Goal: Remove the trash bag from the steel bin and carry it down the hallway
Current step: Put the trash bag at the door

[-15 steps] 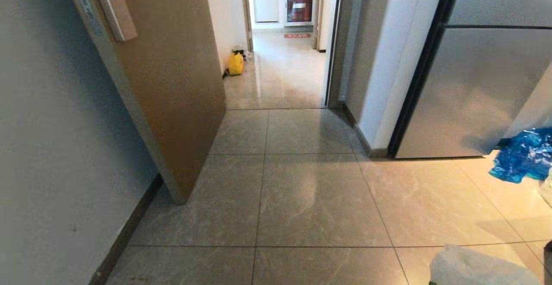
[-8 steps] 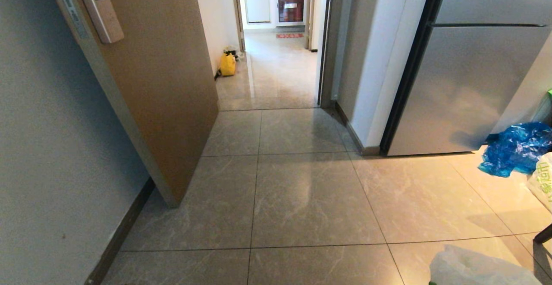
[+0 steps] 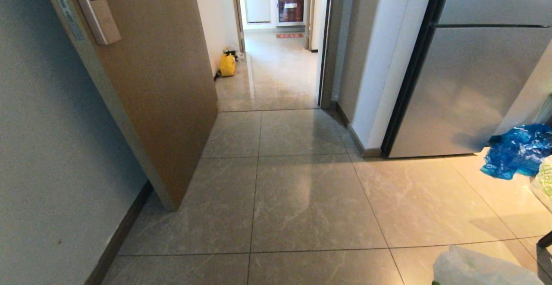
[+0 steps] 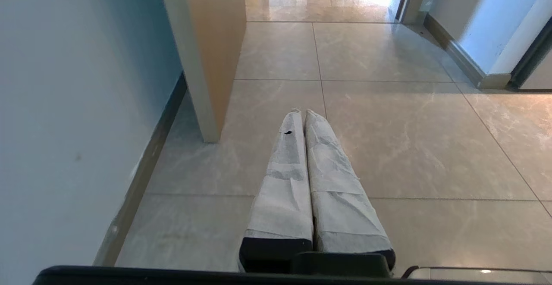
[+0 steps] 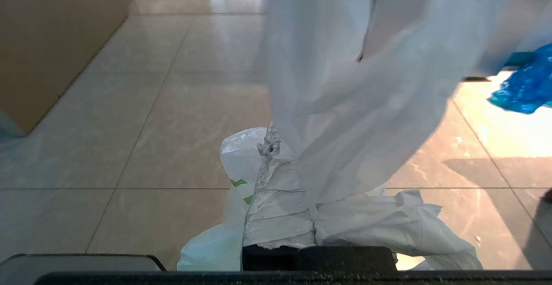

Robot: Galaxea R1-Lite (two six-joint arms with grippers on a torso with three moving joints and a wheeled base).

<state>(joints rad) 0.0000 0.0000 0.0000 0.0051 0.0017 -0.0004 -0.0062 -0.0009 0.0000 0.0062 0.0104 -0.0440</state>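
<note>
two grippers show only in their own wrist views. the right gripper [image 5: 280, 147] has its taped fingers [image 5: 276, 207] pressed together on the trash bag [image 5: 345, 117], whose thin white plastic drapes over and in front of them, with a bit of green print beside the fingers. in the head view the same bag's white bulge [image 3: 478, 270] sits at the lower right edge. the left gripper [image 4: 302, 112] is pinched closed with nothing in it, pointing out over the grey tiles near the brown door [image 3: 159, 82]. ahead, the hallway [image 3: 276, 73] runs on past the open doorway, with a yellow bag [image 3: 227, 64] against its left wall. a blue plastic bag [image 3: 515, 151] lies on the floor at the right, just beside the steel fridge [image 3: 474, 86]. the steel bin is not in view.
</note>
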